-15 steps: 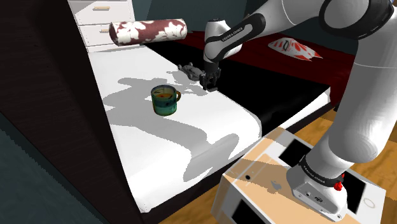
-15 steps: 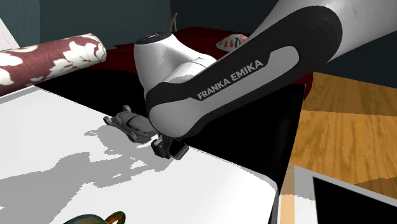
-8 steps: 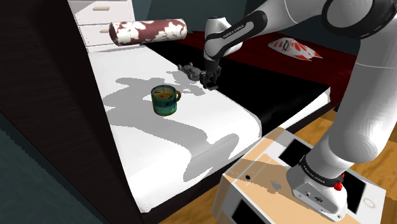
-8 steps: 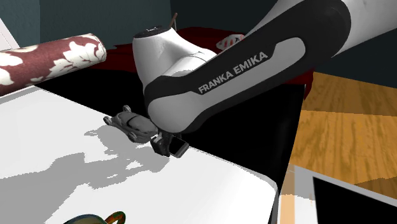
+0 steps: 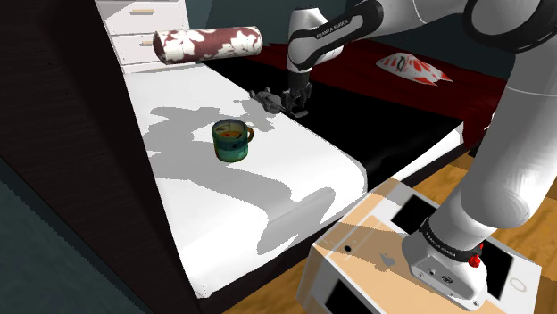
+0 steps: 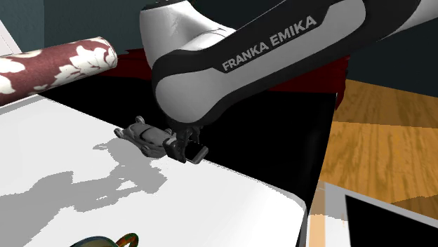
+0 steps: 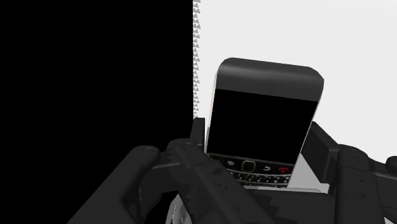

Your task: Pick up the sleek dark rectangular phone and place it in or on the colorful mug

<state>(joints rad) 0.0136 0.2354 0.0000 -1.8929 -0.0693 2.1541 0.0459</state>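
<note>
White bed surface [image 5: 183, 94] beside wooden floor [image 6: 382, 133] bears the mug [image 5: 231, 140] while the end effector [image 5: 295, 108] clasps the phone [image 7: 264, 121].

Bedroom in a home. Bed [image 5: 268, 192] with white sheet and dark red cover, floral bolster pillow [image 5: 210, 42] at its head. White chest of drawers [image 5: 143, 36] behind, wood floor [image 6: 379, 147].

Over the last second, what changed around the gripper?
The gripper rose a little off the white bed, shut on the dark phone, and the arm's wrist lifted with it. The mug, the small grey object beside the gripper and the flowered bolster stayed put.
</note>
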